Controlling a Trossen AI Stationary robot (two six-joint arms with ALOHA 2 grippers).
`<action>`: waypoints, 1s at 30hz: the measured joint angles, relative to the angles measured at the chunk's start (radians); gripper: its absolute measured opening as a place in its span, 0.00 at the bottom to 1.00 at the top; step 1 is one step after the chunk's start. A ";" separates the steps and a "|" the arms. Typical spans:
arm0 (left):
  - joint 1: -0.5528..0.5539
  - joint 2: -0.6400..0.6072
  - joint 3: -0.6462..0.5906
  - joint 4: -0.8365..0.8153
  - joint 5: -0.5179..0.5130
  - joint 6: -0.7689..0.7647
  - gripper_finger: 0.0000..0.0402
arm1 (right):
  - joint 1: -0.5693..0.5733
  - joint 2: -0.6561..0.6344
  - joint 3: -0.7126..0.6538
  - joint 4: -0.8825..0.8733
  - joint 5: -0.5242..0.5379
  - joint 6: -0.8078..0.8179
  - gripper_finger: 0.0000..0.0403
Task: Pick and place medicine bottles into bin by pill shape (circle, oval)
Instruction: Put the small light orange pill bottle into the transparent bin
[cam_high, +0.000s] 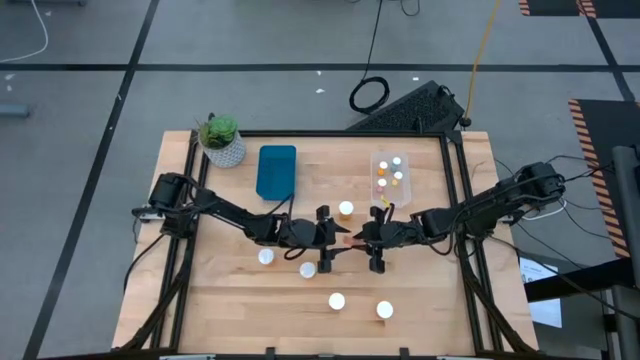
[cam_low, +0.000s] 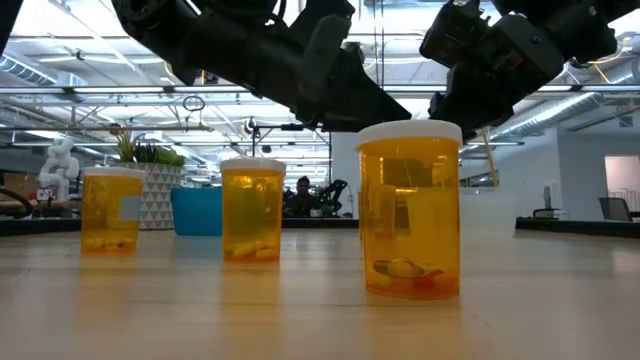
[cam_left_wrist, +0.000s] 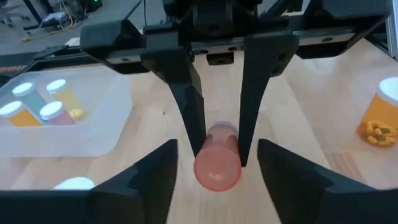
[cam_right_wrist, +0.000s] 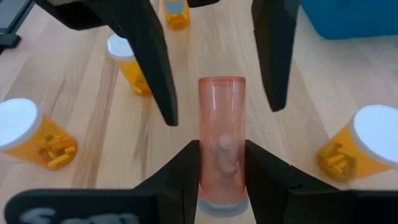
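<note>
From above, the two arms meet at the middle of the counter (cam_high: 240, 300); the left end effector (cam_high: 330, 240) and right end effector (cam_high: 368, 240) face each other over a pink bottle (cam_high: 348, 241). White-capped amber bottles (cam_high: 336, 301) stand nearer, and more sit in the clear bin (cam_high: 391, 176) at the far right.

At counter height, three amber bottles stand upright.

From the left wrist, its fingers (cam_left_wrist: 155, 180) are spread wide, flanking the bottle.

From the right wrist, its fingers (cam_right_wrist: 180, 174) are clamped on the horizontal pink bottle.
</note>
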 joint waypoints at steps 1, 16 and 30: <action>0.000 0.000 0.000 0.003 0.000 0.004 0.53 | 0.000 0.000 0.000 0.001 0.000 0.000 0.25; 0.000 0.000 0.000 0.000 0.002 0.032 0.31 | 0.001 0.000 -0.001 0.036 0.002 0.010 0.25; 0.001 -0.043 0.001 -0.056 -0.005 0.037 0.30 | 0.004 -0.005 -0.001 0.043 0.025 0.015 0.48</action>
